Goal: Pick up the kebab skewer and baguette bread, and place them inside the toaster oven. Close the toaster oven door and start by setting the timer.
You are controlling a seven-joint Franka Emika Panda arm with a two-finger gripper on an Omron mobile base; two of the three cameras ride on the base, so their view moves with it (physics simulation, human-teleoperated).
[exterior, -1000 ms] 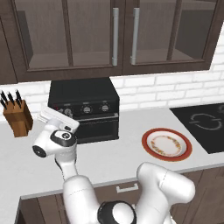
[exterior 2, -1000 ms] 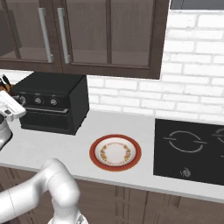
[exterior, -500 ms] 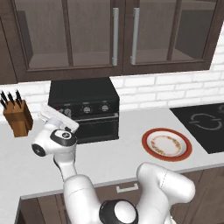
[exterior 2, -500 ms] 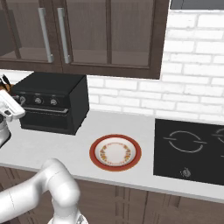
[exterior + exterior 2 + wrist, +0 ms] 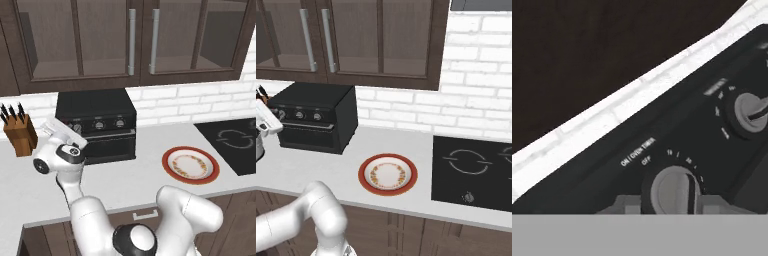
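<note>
The gripper [image 5: 672,202] pinches the timer knob [image 5: 673,190] of the toaster oven [image 5: 102,107]. A knife block [image 5: 20,134] stands near left. The empty plate [image 5: 190,165] lies well apart right.

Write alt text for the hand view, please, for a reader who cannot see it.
Close-up of the toaster oven control panel, tilted: the timer knob, labelled "ON / OVEN TIMER" and "OFF", sits at the bottom between the grey fingers. A second knob shows upper right, with white brick wall and dark cabinet beyond.

"ON / OVEN TIMER" and "OFF" (small print) on toaster oven [image 5: 662,145].
</note>
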